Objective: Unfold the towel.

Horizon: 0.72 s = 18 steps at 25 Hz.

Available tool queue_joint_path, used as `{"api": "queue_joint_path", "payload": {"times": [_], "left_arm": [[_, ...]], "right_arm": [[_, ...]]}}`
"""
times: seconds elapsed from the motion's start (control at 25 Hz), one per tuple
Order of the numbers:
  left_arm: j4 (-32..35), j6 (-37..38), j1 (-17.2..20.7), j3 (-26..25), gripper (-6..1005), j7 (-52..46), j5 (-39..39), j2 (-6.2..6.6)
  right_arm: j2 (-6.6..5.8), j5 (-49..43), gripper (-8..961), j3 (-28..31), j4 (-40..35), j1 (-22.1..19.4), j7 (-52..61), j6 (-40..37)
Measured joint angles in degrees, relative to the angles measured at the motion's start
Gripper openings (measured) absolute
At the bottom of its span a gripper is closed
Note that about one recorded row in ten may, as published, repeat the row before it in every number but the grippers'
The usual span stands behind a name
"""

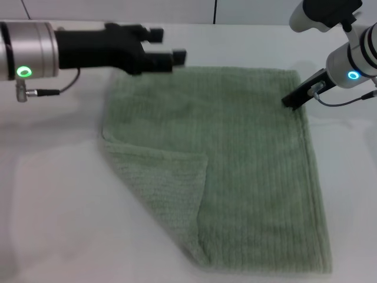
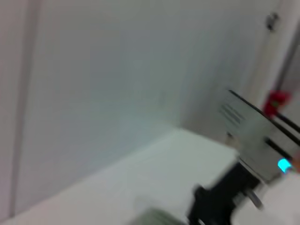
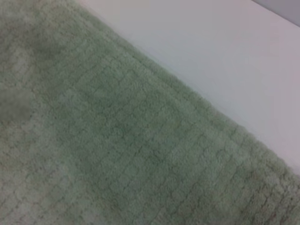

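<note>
The pale green towel [image 1: 235, 165] lies spread on the white table [image 1: 53, 194], with its near left corner folded over onto itself as a triangular flap [image 1: 162, 177]. My left gripper [image 1: 166, 47] hovers over the towel's far left corner, fingers apart and empty. My right gripper [image 1: 294, 100] is down at the towel's far right edge. The right wrist view shows the towel's weave [image 3: 117, 140] close up, beside bare table [image 3: 225, 61]. The left wrist view shows the right arm's gripper [image 2: 220, 197] farther off.
A wall [image 2: 93, 84] rises behind the table's far edge. Bare white table surface lies to the left of the towel and in front of it.
</note>
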Motion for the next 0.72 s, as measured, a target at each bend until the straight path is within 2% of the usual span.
{"api": "queue_joint_path", "payload": {"times": [0.12, 0.16, 0.24, 0.48, 0.6, 0.72], "left_arm": [[2.51, 2.49, -0.49, 0.01, 785, -0.54, 5.35, -1.63], [2.51, 2.49, -0.49, 0.01, 786, -0.54, 5.35, -1.63], [3.47, 2.66, -0.61, 0.02, 786, -0.76, 7.26, -2.56], [4.26, 3.75, -1.18, 0.06, 786, -1.10, 10.04, -3.64], [5.31, 3.89, -2.01, 0.32, 786, -2.84, 15.20, -4.68], [5.69, 3.95, -2.58, 1.01, 786, -3.84, 17.27, -4.96]], "right_arm": [[0.01, -0.02, 0, -0.10, 0.00, 0.00, 0.00, -0.02], [0.01, -0.02, 0, -0.10, 0.00, 0.00, 0.00, -0.02], [0.03, -0.03, 0, -0.04, 0.22, 0.00, 0.00, -0.02], [0.06, -0.03, 0, 0.00, 0.49, 0.00, -0.08, -0.01], [0.06, -0.03, 0, -0.19, 0.52, 0.00, -0.08, 0.06], [0.06, -0.03, -1, -0.20, 0.53, 0.00, -0.08, -0.01]]}}
